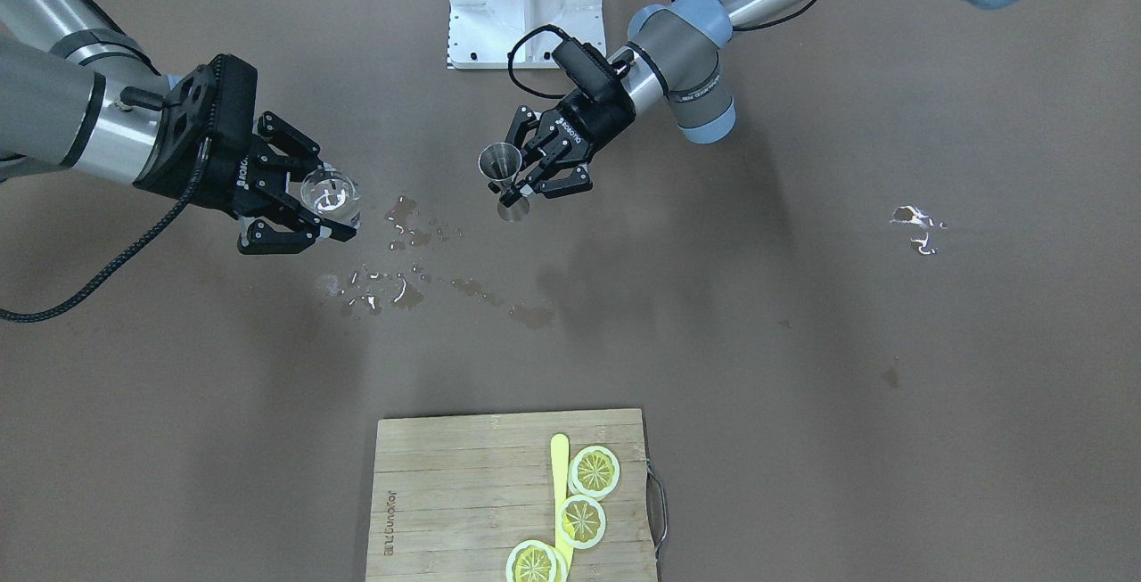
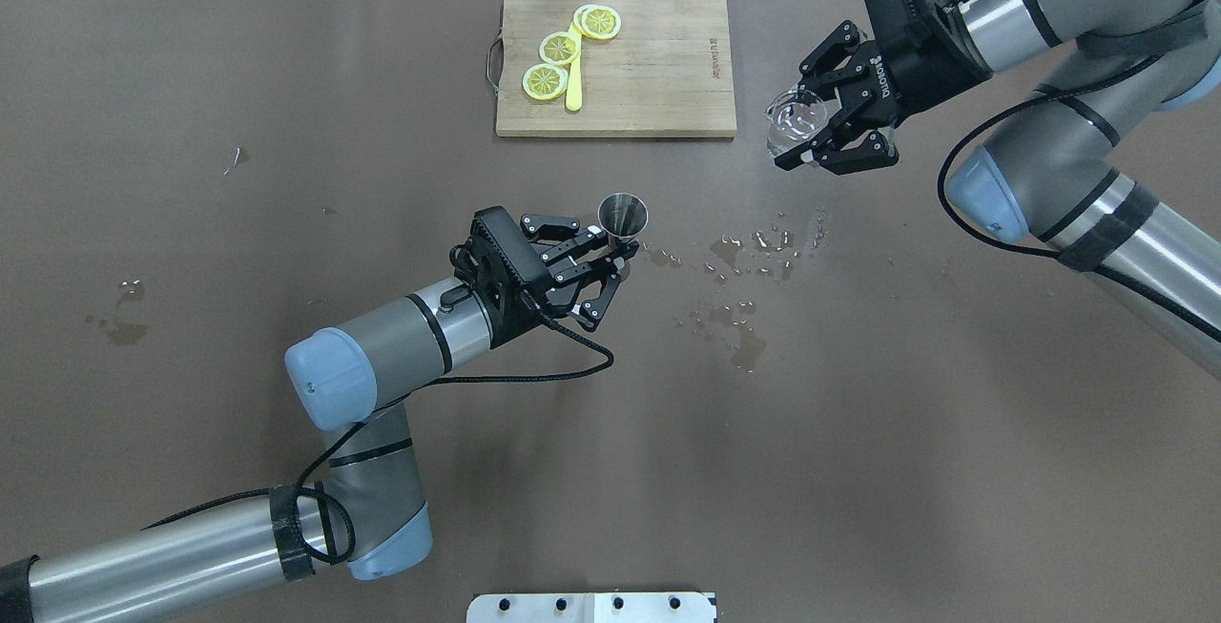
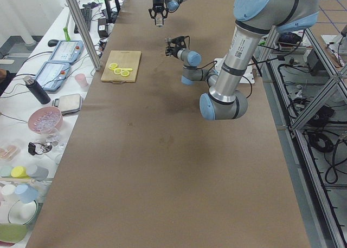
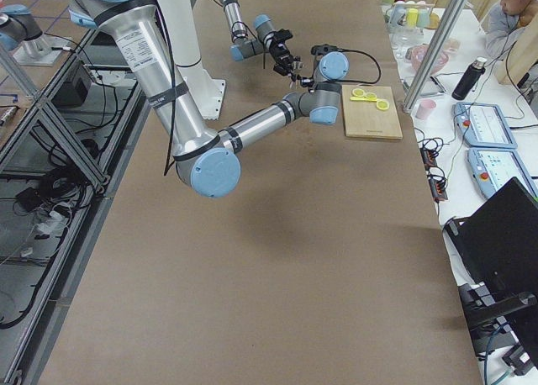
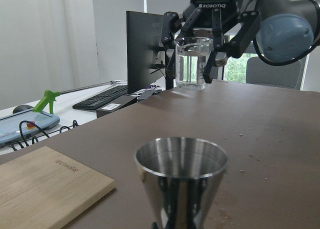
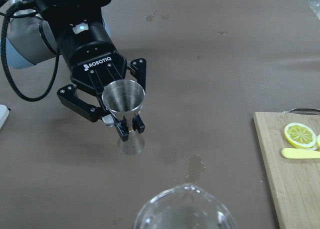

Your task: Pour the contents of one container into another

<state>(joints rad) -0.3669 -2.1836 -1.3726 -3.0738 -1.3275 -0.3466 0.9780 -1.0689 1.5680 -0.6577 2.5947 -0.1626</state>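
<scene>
Transfer appears not yet begun: right hand (image 2: 803, 124) pinches the glass beaker (image 5: 190, 61) upright, well apart at 2 o'clock from the steel jigger (image 2: 622, 215) pinched by left hand (image 2: 618, 249), droplets (image 2: 754, 246) wetting the worktop (image 2: 858, 413) between.

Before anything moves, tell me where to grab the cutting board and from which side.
Probably the metal loop handle on the cutting board's edge toward the robot's left, from above. The board lies flat, while the handle sticks out past the wood.

Silver arms (image 2: 143, 556); blue caps (image 2: 324, 370); black cables (image 2: 534, 377)
</scene>
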